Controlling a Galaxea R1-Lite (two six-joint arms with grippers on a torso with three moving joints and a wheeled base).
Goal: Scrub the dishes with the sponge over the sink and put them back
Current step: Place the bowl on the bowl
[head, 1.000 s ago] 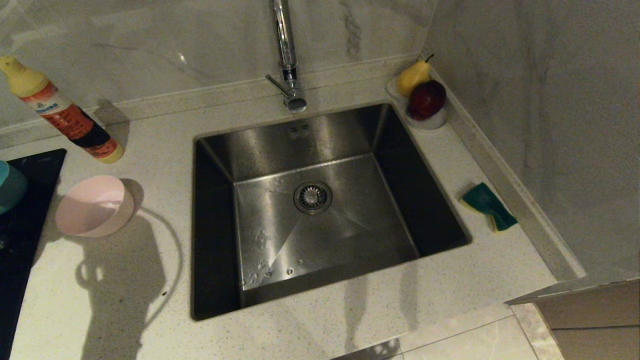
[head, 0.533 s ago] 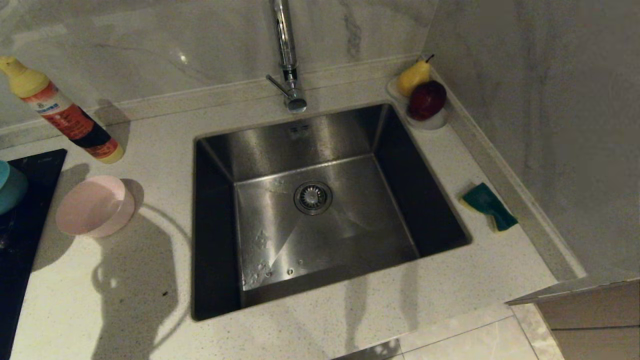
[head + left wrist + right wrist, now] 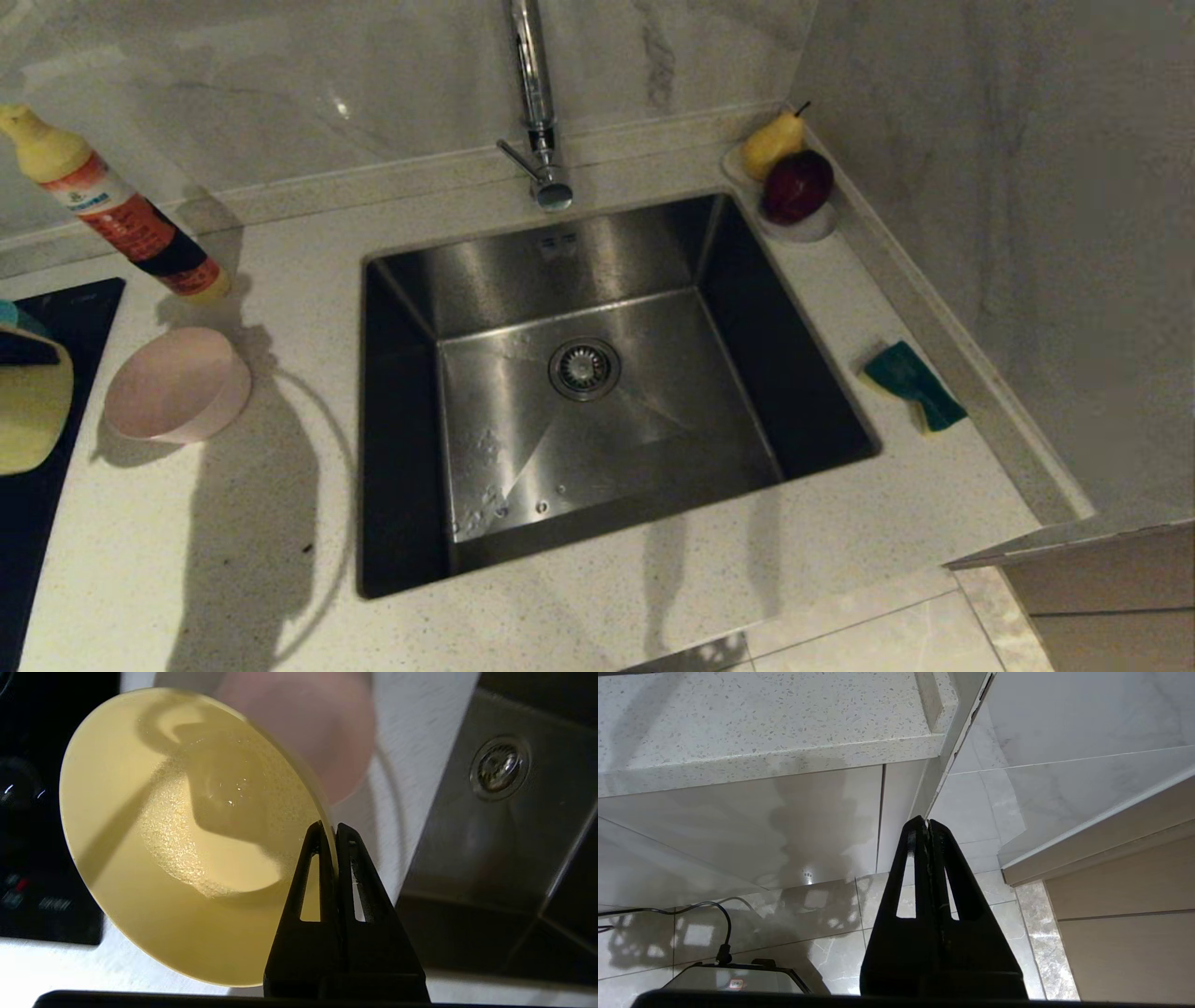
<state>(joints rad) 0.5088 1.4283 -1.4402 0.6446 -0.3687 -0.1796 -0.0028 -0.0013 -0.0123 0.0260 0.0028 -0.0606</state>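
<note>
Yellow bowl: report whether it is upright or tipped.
Tipped. The yellow bowl hangs on edge, rim pinched in the shut left gripper, its inside facing sideways.

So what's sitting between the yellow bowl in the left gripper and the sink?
The pink bowl on the counter, then bare counter. The head view shows it, with the yellow bowl at its left edge and the sink mid-frame.

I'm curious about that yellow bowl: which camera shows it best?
The left wrist view: the yellow bowl fills it, rim pinched by the left gripper. The head view catches only its edge; the right wrist view shows none.
</note>
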